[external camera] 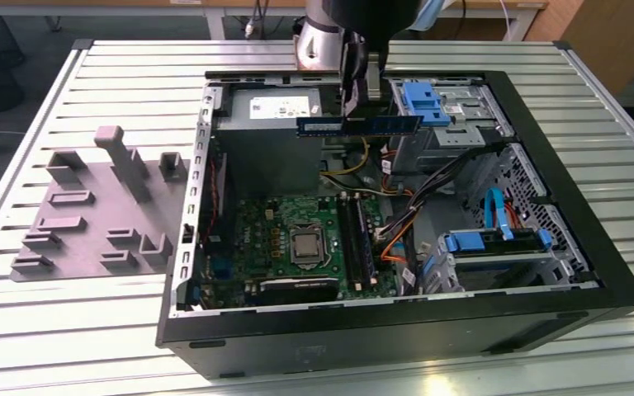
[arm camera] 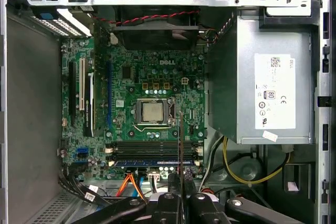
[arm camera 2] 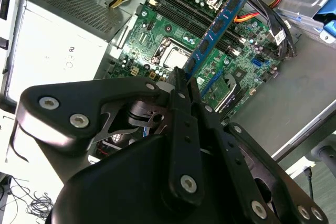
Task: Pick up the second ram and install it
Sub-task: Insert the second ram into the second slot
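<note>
My gripper (external camera: 358,114) is shut on the second ram (external camera: 396,124), a long blue-green stick held level and edge-down, high above the open computer case (external camera: 581,272). In the second wrist view the second ram (arm camera 2: 220,20) juts out from the gripper (arm camera 2: 182,83) over the motherboard (arm camera 2: 173,30). The first wrist view shows the second ram (arm camera: 181,140) edge-on as a thin line above the gripper (arm camera: 181,184), crossing the black memory slots (arm camera: 152,148). Another blue stick (arm camera: 152,163) sits in one of those slots.
The grey power supply (external camera: 273,107) stands close beside the held stick. Blue drive cages (external camera: 494,243) and bundles of orange and black cables (external camera: 405,231) fill the exterior view's right of the case. A grey holder tray (external camera: 86,214) lies on the slatted table (external camera: 75,330) at that view's left.
</note>
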`<action>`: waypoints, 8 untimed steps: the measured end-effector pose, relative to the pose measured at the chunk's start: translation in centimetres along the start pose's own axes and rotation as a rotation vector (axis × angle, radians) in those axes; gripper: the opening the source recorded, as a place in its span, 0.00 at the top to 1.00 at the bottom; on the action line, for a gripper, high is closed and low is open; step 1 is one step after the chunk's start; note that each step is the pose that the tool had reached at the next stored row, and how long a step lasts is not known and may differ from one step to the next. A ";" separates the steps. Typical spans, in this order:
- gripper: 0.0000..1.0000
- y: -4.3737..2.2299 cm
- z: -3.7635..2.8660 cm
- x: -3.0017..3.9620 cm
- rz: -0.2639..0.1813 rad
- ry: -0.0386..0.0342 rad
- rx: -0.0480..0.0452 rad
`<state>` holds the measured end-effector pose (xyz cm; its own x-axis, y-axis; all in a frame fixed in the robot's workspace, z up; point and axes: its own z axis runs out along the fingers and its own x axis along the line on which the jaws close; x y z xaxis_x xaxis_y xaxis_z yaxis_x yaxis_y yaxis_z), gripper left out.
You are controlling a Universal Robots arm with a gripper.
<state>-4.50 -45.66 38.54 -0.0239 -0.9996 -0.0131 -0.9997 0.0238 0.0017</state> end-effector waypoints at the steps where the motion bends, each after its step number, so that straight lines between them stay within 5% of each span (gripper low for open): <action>1: 0.86 0.00 0.00 0.00 0.001 -0.0001 0.0001; 8: 0.86 0.00 0.02 0.00 0.056 0.0016 0.0008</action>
<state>-4.50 -45.66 38.52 -0.0802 -0.9967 -0.0114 -0.9968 0.0802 0.0016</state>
